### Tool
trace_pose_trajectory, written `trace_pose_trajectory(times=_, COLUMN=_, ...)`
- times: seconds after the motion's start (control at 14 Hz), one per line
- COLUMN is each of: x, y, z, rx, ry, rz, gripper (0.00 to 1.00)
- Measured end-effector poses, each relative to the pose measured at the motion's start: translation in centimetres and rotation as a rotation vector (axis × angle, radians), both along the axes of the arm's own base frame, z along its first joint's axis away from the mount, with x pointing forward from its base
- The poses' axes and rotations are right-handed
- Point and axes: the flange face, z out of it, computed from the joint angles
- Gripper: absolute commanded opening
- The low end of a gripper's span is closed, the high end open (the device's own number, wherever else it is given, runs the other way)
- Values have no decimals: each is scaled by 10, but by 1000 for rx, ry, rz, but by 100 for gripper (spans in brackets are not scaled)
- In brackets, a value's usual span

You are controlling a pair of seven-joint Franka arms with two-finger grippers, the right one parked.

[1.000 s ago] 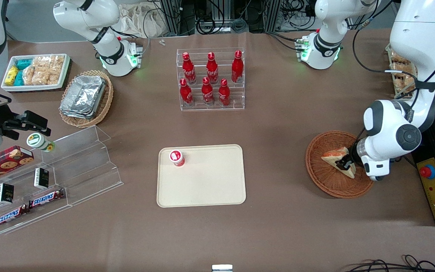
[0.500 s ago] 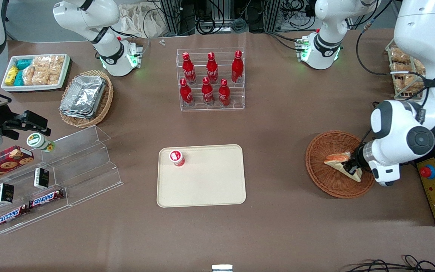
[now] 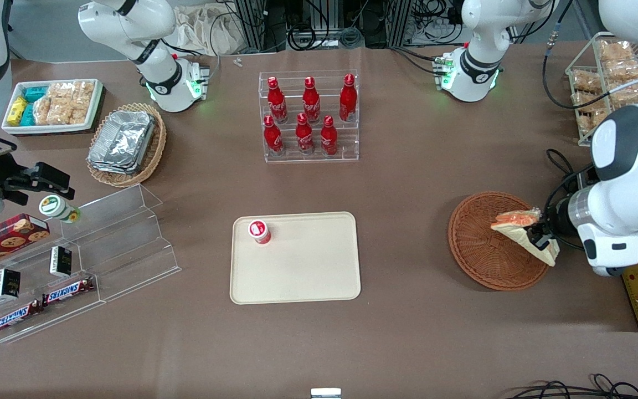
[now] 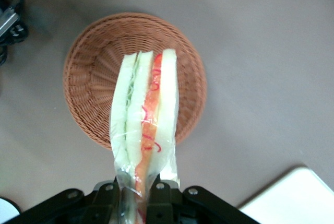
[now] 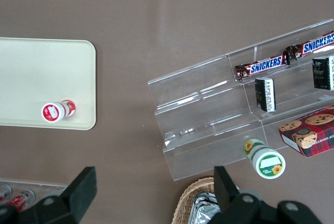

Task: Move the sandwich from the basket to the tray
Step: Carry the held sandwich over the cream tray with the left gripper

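A brown table (image 3: 418,183) carries the tray (image 3: 319,277) at centre. The gripper (image 3: 540,239) hangs over the basket (image 3: 479,260) at its three-o'clock rim — jaws clamped on the sandwich (image 3: 521,230), pinched by its corner so it lifts clear.

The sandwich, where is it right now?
The sandwich is clamped in the pincer, lifted above the round basket near its rim, toward the working arm's end of the table.
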Motion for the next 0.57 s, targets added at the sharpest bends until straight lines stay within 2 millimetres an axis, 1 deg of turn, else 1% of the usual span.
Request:
trace_pose_trajectory(times=0.07, x=-3, y=-20, z=6, rx=-6, ry=-10, rz=-54, gripper=0)
trace_pose_trajectory(times=0.14, x=-8, y=-46, z=8, rx=5, ry=-19, rz=-140, gripper=0)
trace_pose_trajectory(times=0.21, x=-14, y=-75, z=6, rx=19, ry=-24, rz=-246, gripper=0)
trace_pose_trajectory(times=0.29, x=-20, y=-107, z=-1, rx=23, ry=-21, rz=-345, gripper=0)
trace_pose_trajectory(times=0.36, x=-27, y=-142, z=-14, rx=16, ry=-17, rz=-425, gripper=0)
trace_pose_trajectory(times=0.43, x=-30, y=-171, z=-31, rx=12, ry=-26, rz=-483, gripper=0)
trace_pose_trajectory(times=0.5, x=-33, y=-200, z=-55, rx=25, ry=-34, rz=-543, gripper=0)
trace_pose_trajectory(times=0.57, x=-38, y=-227, z=-83, rx=46, ry=-29, rz=-602, gripper=0)
